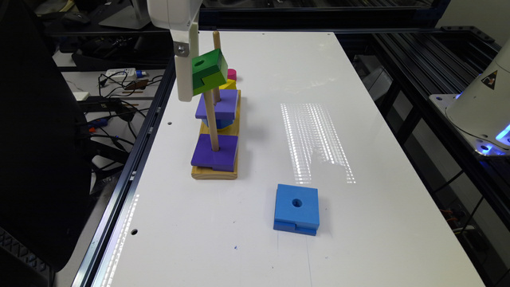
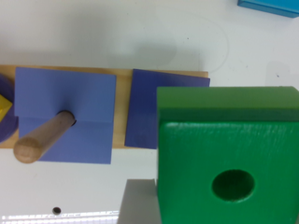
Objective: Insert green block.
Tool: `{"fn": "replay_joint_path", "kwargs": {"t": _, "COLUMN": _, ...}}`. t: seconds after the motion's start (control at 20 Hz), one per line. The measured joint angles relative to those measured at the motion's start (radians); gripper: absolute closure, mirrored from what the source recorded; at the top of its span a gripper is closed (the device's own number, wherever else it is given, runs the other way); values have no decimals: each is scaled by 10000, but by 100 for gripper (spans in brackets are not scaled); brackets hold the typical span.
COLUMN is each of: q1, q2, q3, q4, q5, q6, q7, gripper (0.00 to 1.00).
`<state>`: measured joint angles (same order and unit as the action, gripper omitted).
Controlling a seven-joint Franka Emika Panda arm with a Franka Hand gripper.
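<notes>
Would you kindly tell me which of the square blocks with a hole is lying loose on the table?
The blue block, alone on the white table; the purple blocks sit on pegs, and the green block is held aloft.

The green block (image 1: 208,71), round-holed and lime-based, hangs tilted in the air above the table.

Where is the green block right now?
In the exterior view, the green block is up in the air at the end effector, tilted, above the purple blocks on the wooden base.
</notes>
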<state>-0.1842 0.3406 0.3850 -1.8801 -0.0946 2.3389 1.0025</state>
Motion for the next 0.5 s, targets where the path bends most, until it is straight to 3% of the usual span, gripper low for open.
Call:
{"fn": "replay_joint_path", "kwargs": {"t": 0.3, "q1": 12, "q2": 220, "q3": -3, "q4": -6, "q5": -101, "q6": 16, "q7": 36, "gripper": 100}}
{"fn": "replay_joint_path", "kwargs": {"t": 0.5, "q1": 11, "q2": 221, "q3": -6, "q4": -28, "q5": -105, "q6": -37, "q7": 38, "gripper": 100}}
